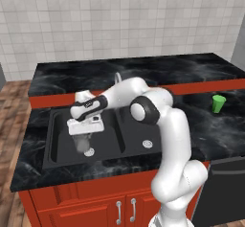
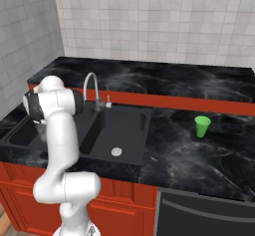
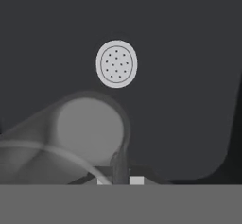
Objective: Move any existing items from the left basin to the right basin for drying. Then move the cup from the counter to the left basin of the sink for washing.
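The white arm reaches from the foreground over the black sink, its hand closed on the rim of the grey tumbler in the left basin. The right basin lies beside it. The green cup stands well apart on the worktop.

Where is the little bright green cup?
The small bright green cup stands upright on the black marble counter, to the right of the black sink.
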